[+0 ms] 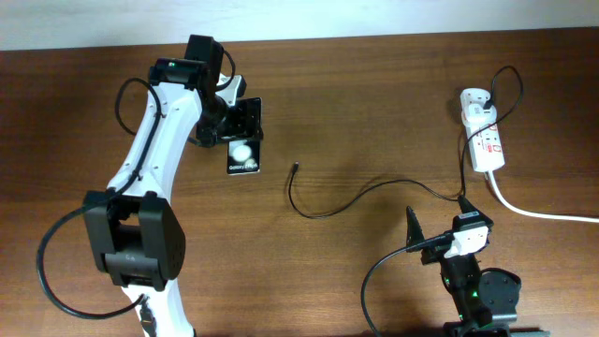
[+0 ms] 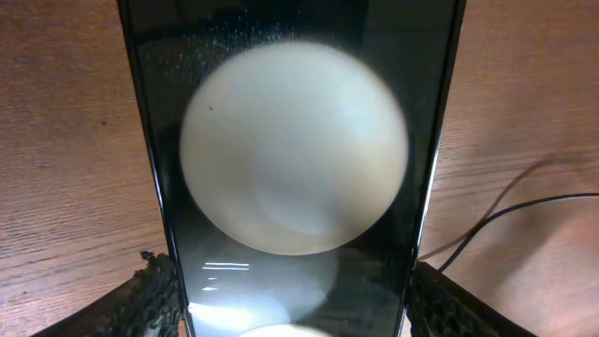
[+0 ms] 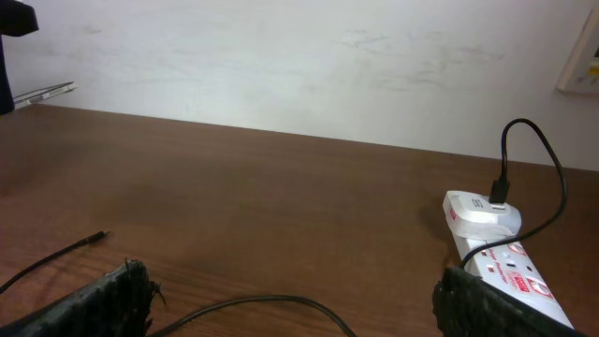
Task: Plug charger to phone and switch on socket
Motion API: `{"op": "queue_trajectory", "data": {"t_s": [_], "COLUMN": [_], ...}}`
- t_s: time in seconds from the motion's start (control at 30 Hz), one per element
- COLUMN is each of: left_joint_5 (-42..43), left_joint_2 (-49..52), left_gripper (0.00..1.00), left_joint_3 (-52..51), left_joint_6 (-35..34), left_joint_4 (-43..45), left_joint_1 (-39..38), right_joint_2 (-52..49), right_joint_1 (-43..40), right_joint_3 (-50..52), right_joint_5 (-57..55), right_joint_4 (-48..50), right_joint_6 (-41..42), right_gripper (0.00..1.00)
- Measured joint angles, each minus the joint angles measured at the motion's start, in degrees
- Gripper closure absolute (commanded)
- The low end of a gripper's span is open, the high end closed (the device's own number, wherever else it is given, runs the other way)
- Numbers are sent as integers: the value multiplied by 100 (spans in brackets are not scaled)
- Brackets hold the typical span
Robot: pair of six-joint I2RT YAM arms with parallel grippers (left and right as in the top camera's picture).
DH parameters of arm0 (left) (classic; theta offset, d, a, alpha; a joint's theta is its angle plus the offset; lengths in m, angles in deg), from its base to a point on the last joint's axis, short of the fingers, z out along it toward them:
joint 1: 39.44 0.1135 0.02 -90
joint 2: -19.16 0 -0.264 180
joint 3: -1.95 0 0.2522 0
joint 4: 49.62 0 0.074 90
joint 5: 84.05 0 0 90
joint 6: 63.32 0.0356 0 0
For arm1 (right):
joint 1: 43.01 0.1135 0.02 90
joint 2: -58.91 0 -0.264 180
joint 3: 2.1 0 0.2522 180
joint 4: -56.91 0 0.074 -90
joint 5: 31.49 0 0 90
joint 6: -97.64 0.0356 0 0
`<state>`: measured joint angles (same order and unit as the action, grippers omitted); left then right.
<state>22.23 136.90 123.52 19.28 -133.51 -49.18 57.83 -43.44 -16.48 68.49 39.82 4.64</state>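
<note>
Even, fairly bright light from above w/ soft shadows on bench (image 1: 374,112). Big white circle pictured on phone (image 2: 295,150) screen; left wrist view slightly soft close-up.

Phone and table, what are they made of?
The phone front looks like smooth, shiny glass: it mirrors small streaks of light. The table looks like brown wood, or maybe a wood-look sheet, with fine grain lines and only a dull shine.

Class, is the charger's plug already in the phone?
No, the plug tip lies on the table, apart from the phone.
</note>
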Motion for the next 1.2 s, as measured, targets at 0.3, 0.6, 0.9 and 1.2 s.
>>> {"op": "queue_trajectory", "data": {"t_s": [0.3,0.6,0.9,1.2], "left_joint_5": [1167,2002,2133,507], "left_joint_2": [0,0,-33,-33], "left_gripper": [86,100,58,1], "left_joint_3": [0,0,44,48], "left_joint_6": [-1482,-1991,-2741,-2824], "left_joint_4": [-118,-431,-957,-879], "left_joint_1": [0,0,0,0], "right_joint_2": [0,2,2,2], "right_joint_1": [0,0,0,0], "right_joint_3": [0,0,0,0], "right_joint_5": [0,0,0,0], "right_joint_4": [0,0,0,0], "right_joint_6": [7,4,0,0], "right_gripper": [1,1,1,1]}}
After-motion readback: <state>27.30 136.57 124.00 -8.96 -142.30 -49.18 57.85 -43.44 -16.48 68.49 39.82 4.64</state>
